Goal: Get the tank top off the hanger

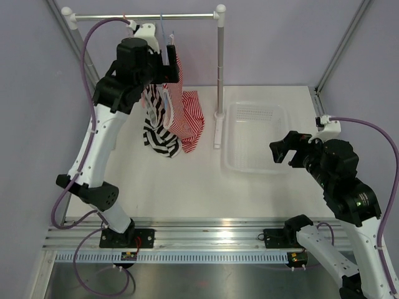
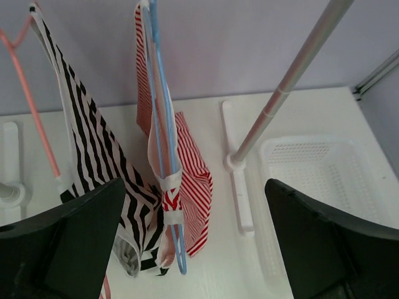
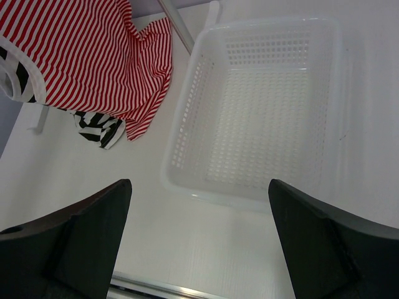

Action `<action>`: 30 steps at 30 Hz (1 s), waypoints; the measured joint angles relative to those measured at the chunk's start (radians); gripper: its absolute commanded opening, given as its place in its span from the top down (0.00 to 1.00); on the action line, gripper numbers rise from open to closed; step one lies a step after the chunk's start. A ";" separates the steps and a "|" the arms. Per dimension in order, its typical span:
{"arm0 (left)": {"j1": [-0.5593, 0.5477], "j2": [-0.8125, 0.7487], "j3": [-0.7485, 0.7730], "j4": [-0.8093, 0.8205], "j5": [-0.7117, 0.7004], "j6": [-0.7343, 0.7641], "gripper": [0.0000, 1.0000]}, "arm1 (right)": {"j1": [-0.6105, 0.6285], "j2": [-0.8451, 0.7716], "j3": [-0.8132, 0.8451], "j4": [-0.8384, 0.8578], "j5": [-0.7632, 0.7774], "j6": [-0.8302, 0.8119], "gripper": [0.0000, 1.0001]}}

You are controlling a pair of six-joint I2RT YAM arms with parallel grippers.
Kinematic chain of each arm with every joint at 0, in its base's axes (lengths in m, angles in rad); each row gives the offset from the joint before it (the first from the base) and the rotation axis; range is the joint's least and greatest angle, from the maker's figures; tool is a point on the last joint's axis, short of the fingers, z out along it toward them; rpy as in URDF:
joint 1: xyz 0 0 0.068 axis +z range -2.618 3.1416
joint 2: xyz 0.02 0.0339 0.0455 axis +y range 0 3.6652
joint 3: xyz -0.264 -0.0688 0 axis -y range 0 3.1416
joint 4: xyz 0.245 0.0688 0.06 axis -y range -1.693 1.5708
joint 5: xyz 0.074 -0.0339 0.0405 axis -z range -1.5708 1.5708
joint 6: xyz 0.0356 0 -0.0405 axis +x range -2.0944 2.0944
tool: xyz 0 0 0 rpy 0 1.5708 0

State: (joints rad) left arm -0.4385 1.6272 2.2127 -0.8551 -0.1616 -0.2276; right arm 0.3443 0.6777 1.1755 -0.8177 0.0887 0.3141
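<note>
The tank top [image 1: 187,115], in thin red and white stripes, hangs on the light-blue hanger [image 1: 162,31] from the rack's rod, and its hem rests on the table. Seen from the left wrist, the hanger [image 2: 163,124] runs down through the white-edged straps of the tank top [image 2: 193,180]. My left gripper [image 2: 194,237] is raised beside the rod, open, its fingers [image 2: 68,237] wide on either side of the hanger without touching it. Over the table near the basket, my right gripper [image 3: 199,243] is open and holds nothing. The tank top [image 3: 87,56] shows at that view's top left.
A black-and-white wide-striped top [image 2: 93,143] on a pink hanger [image 2: 37,118] hangs just left of the tank top. The rack's right post [image 1: 220,75] stands between the clothes and a white perforated basket [image 1: 257,137]. A metal rail [image 1: 206,230] runs along the near edge.
</note>
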 measured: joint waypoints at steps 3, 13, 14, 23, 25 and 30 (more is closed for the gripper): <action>0.000 0.074 0.001 0.016 -0.031 0.036 0.20 | 0.000 -0.014 -0.018 0.010 -0.031 0.005 0.00; 0.052 0.255 0.131 0.057 -0.051 0.097 0.50 | 0.000 -0.024 -0.039 0.012 -0.108 0.025 0.01; 0.061 0.261 0.131 0.061 -0.049 0.097 0.56 | 0.000 -0.025 -0.041 0.012 -0.109 0.027 0.00; 0.086 0.291 0.135 0.090 -0.022 0.108 0.89 | 0.000 -0.021 -0.042 0.015 -0.110 0.031 0.00; 0.084 0.294 0.137 0.095 -0.019 0.111 1.00 | 0.000 -0.014 -0.042 0.020 -0.110 0.031 0.01; 0.082 0.294 0.141 0.095 -0.010 0.114 1.00 | 0.000 0.014 -0.042 0.040 -0.117 0.032 0.00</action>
State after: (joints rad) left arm -0.3561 1.9209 2.3539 -0.7601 -0.1715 -0.1135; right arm 0.3443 0.6914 1.1339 -0.7780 -0.0288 0.3458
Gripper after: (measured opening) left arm 0.024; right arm 0.993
